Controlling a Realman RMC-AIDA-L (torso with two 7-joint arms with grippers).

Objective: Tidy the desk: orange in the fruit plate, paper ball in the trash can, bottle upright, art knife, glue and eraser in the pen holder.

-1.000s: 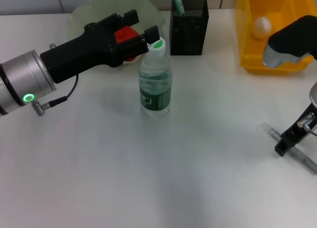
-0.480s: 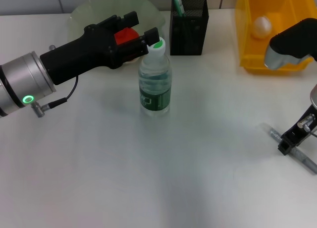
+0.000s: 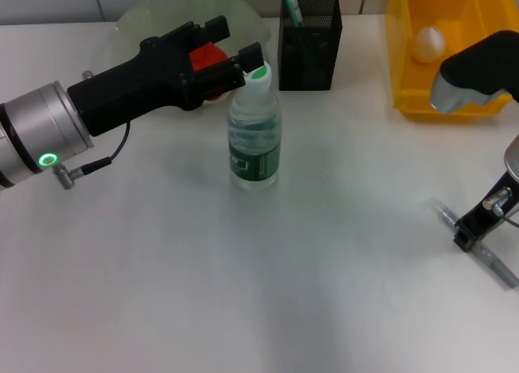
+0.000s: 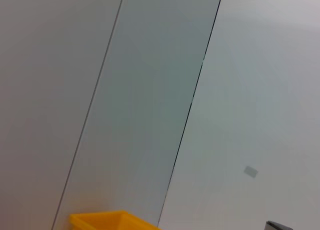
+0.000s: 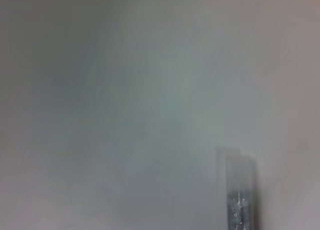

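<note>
White surface (image 3: 243, 292) fills most of the head view, with the plate (image 3: 130, 20) at its top, left of centre. The orange (image 3: 199, 57) is seen lying in the plate, behind the left pincer (image 3: 235, 39). That pincer is held level at the end of an arm stretched in from the left, its fingers spread and empty, the nearer one just beside the cap of the bottle (image 3: 254, 142). The bottle is stood upright, and the pincer has barely shifted in the last second, so that step is judged done and a withdrawal due. Behind the bottle the pen holder (image 3: 308, 40) is set, a green-and-white stick already in it. Farther right, the paper ball (image 3: 428, 42) is found in the yellow bin (image 3: 405, 73). At the far right the right pincer (image 3: 464, 237) has been nudged a little along the knife (image 3: 495, 263), which lies flat on the surface; whether it is clenched cannot be told. The eraser is not seen.
</note>
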